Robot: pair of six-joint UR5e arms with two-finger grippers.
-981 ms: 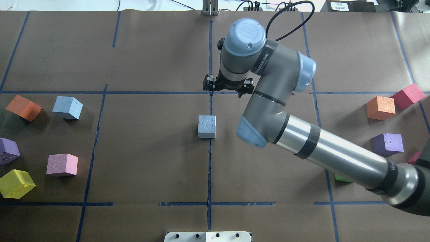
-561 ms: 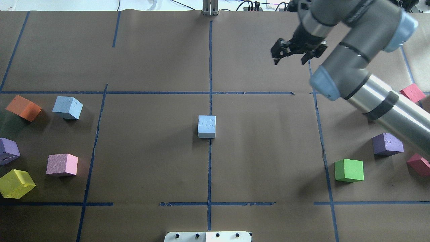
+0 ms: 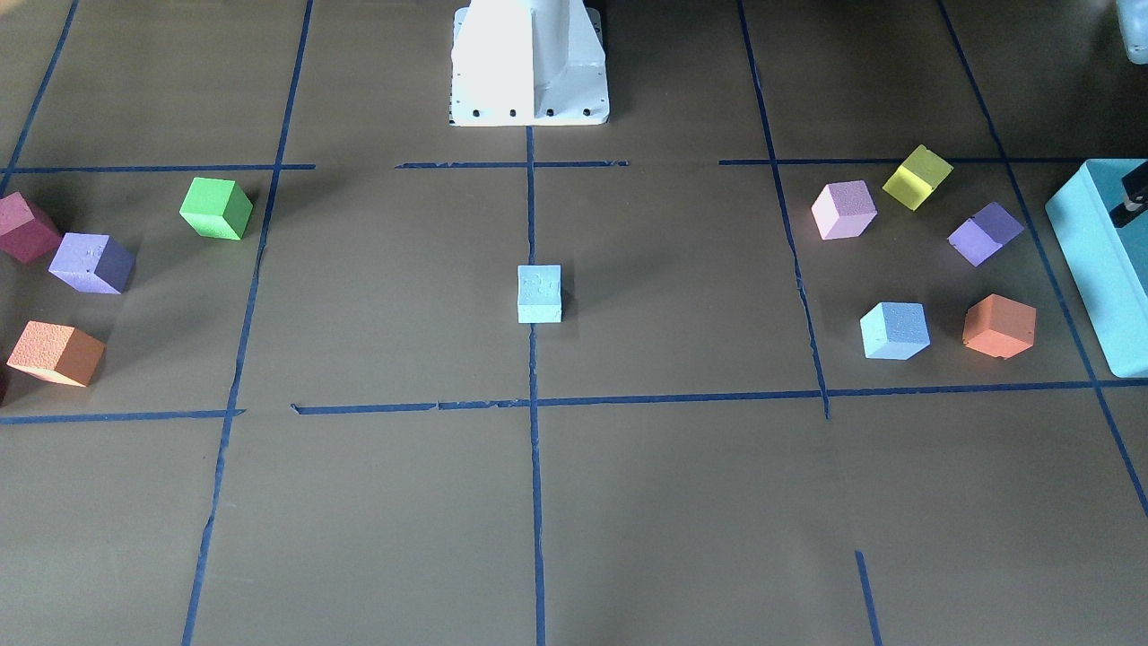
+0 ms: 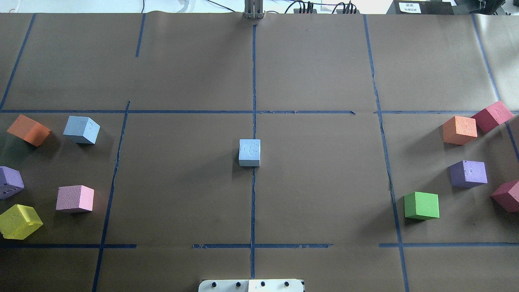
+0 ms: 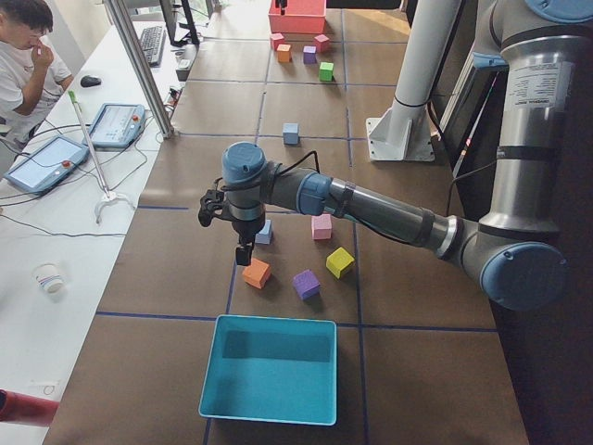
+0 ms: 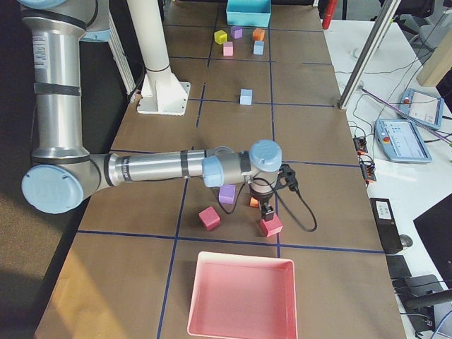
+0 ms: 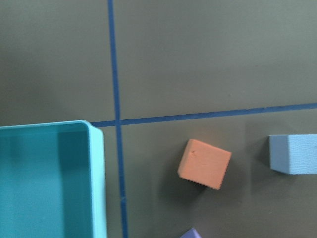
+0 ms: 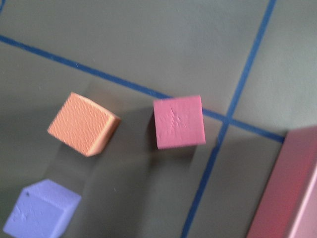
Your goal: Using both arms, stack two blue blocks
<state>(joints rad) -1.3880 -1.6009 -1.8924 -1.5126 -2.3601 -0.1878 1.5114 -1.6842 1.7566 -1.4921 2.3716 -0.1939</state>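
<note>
One pale blue block (image 4: 249,152) sits alone at the table's centre on the blue tape line; it also shows in the front-facing view (image 3: 539,293). The second blue block (image 4: 81,129) sits among the cubes on the left side and at the right edge of the left wrist view (image 7: 294,153). Neither arm shows in the overhead view. In the exterior left view my left gripper (image 5: 243,255) hangs above an orange cube (image 5: 256,273), beside that second blue block (image 5: 264,232). In the exterior right view my right gripper (image 6: 267,210) hangs over a red cube (image 6: 270,225). Both are open.
A teal box (image 5: 269,368) stands at the left end, a pink tray (image 6: 240,296) at the right end. Orange (image 4: 28,129), purple, pink and yellow cubes lie on the left. Orange (image 4: 459,129), red, purple and green (image 4: 421,205) cubes lie on the right. The white pedestal (image 3: 529,63) stands at the robot's edge.
The right arm swung from just behind the centre blue block to the far right and left the overhead view. The blocks have not moved.
</note>
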